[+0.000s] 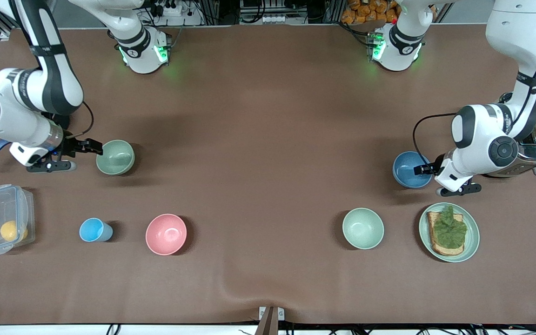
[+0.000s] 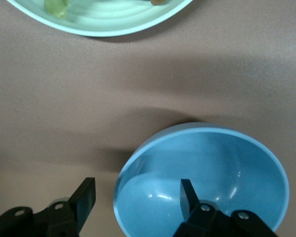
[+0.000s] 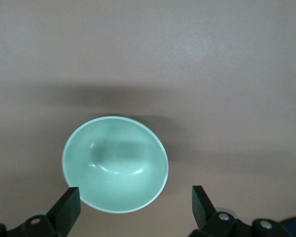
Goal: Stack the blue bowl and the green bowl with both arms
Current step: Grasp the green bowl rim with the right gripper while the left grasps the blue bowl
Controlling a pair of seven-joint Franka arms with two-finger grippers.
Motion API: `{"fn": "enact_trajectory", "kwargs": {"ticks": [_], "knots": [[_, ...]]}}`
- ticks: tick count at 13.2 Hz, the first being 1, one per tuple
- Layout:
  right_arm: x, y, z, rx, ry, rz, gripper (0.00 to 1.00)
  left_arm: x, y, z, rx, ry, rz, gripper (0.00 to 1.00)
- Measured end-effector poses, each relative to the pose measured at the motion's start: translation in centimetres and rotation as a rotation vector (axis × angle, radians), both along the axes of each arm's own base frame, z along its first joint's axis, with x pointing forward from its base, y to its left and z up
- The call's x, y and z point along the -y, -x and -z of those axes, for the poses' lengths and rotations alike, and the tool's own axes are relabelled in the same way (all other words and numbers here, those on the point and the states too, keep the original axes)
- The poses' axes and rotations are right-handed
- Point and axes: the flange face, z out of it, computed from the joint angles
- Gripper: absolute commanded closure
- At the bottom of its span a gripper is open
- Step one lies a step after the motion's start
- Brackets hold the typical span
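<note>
Left pincer (image 2: pixel 138 197) was held wide astride the blue bowl (image 2: pixel 202 182) rim; squeezing the wall squarely was advised. Right pincer (image 3: pixel 135 202) was held wide beside the green bowl (image 3: pixel 116 163), not yet astride.

Front view: high camera facing the robots' bases across the whole table (image 1: pixel 268 116). Left wrist view: close, looking down between its fingers (image 2: pixel 190 197) onto the blue bowl (image 2: pixel 212 173), shared with the front view (image 1: pixel 407 168). Right wrist view: likewise over the green bowl (image 3: pixel 116 163), also shared (image 1: pixel 115 157).
</note>
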Motion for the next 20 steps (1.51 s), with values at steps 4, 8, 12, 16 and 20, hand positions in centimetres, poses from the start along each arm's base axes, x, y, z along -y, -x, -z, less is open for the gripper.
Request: {"fn": "enact_trajectory", "kwargs": {"ticks": [4, 8, 12, 16, 20], "knots": [[2.3, 0.2, 3.9, -0.01, -0.007, -0.028, 0.21, -1.3, 0.0, 0.6, 0.001, -0.003, -0.019, 0.51], [2.5, 1.2, 6.9, 0.014, -0.001, -0.024, 0.5, -1.2, 0.0, 0.6, 0.002, -0.002, -0.017, 0.79], [2.5, 1.9, 8.7, 0.016, 0.001, -0.022, 1.0, -1.2, -0.1, 0.4, 0.006, -0.002, -0.019, 1.0], [2.4, 1.9, 8.5, 0.008, -0.011, 0.001, 1.0, -1.0, -0.3, -0.3, 0.019, -0.002, -0.016, 1.0], [0.8, 2.0, 8.2, -0.068, -0.115, 0.137, 1.0, 0.0, -1.3, -3.0, 0.063, 0.001, 0.002, 1.0]]}}
